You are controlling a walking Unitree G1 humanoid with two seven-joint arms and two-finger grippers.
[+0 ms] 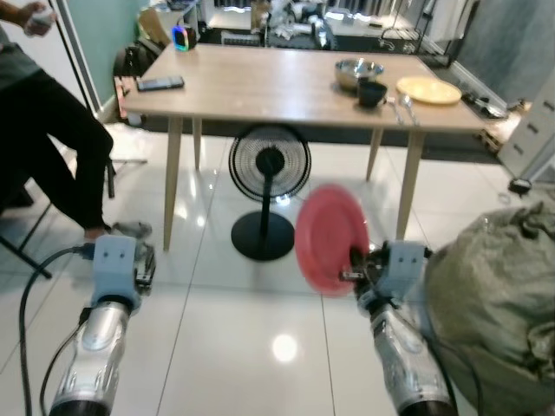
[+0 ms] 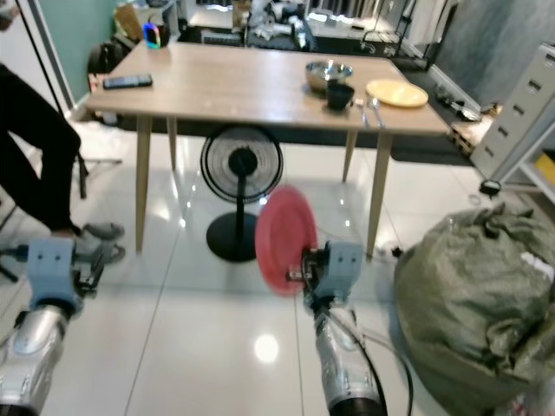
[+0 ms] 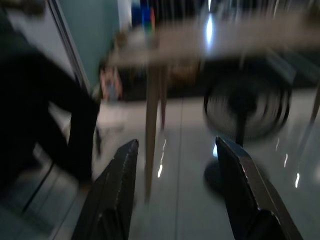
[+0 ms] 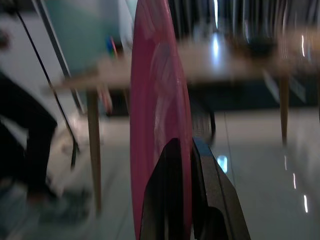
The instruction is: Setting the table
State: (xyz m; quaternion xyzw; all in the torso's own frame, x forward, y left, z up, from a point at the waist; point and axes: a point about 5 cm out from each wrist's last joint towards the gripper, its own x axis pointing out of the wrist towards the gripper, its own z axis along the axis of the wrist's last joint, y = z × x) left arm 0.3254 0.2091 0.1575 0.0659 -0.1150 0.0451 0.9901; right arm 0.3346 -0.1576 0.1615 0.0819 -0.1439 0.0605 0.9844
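Partly done, by the look of it. The counter already carries a metal bowl, a dark cup, a yellow plate and some cutlery, all gathered at its far right end. The red plate is not there yet — it is held on edge, low and well short of the counter, with the right pincer clamped on its rim; the right wrist view shows both black fingers squeezing the plate between them. The left pincer is open and carries nothing.

What is left, I judge, is to walk up, raise the plate above the counter edge and lay it flat. The middle of the top is bare, while a phone lies near the left end.

Room is tighter than it seems: a floor fan stands under the counter straight ahead, a bulky green sack sits close on the right, and a person's legs are off to the left. The counter's front edge and its slim legs are the things to keep the plate clear of while lifting.
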